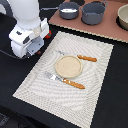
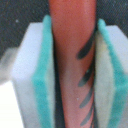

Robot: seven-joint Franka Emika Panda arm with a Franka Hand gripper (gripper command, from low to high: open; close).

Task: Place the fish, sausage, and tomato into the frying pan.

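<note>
Striped placemat on black table

the exterior view is evenly and fairly brightly lit, seemingly from overhead, with only soft, short shadows under the tan plate and the cutlery. the white arm looks nearly washed out against the dark tabletop. the whole picture is coarse and slightly soft. the wrist view is heavily blurred: the sausage and the teal pads have smeared edges, too close for focus, and the background is dim.
</note>
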